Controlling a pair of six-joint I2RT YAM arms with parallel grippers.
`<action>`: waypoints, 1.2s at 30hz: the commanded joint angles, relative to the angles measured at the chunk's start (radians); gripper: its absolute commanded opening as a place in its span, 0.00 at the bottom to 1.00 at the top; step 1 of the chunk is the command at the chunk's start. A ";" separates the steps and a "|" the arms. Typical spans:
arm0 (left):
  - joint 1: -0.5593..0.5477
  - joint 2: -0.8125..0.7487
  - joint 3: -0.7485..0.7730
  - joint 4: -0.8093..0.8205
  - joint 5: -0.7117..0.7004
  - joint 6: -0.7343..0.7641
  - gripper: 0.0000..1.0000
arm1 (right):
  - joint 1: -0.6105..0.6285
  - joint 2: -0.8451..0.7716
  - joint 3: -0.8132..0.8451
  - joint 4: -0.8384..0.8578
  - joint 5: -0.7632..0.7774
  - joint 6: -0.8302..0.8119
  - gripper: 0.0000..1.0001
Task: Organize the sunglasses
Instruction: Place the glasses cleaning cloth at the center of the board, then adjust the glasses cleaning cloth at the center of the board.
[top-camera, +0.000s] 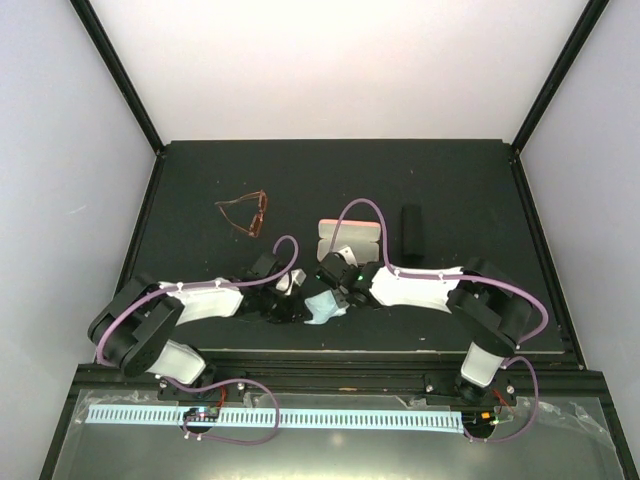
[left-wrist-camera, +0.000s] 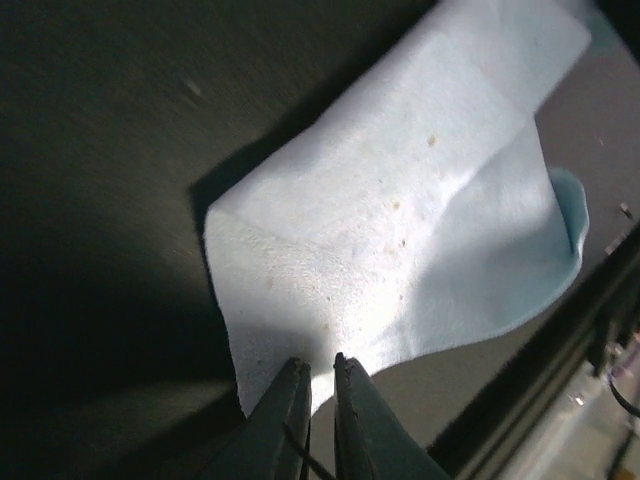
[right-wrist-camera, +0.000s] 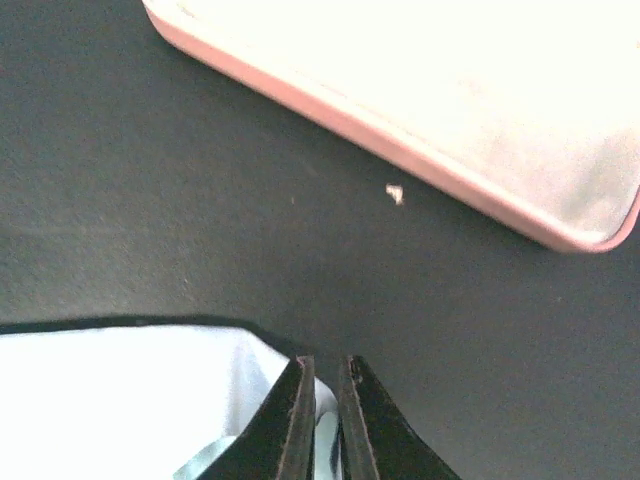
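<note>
Now left gripper (left-wrist-camera: 318, 362) and right gripper (right-wrist-camera: 325, 362) alike tight on the light blue cloth (left-wrist-camera: 400, 230) (pink case (right-wrist-camera: 450, 90) nearby).

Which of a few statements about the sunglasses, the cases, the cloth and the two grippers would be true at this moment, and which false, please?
1. The brownish-amber sunglasses lie on the table, apart from both grippers. True.
2. The left gripper holds the sunglasses. False: it is pinched shut on an edge of the light blue cloth.
3. The right gripper stands wide open. False: its jaws are closed on the cloth.
4. In the top view, the black case lies to the right of the pink case. True.
5. The sunglasses sit inside the pink case. False: they lie on the table to its left.
</note>
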 joint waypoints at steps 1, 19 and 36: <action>0.001 -0.046 0.039 -0.170 -0.259 0.027 0.09 | -0.003 -0.012 0.062 -0.045 0.066 -0.009 0.10; 0.007 -0.105 0.065 -0.002 -0.026 0.046 0.11 | -0.005 -0.167 -0.114 0.055 -0.227 0.096 0.33; 0.009 -0.067 0.068 -0.146 -0.219 0.054 0.08 | -0.004 -0.198 -0.208 0.026 -0.448 0.008 0.24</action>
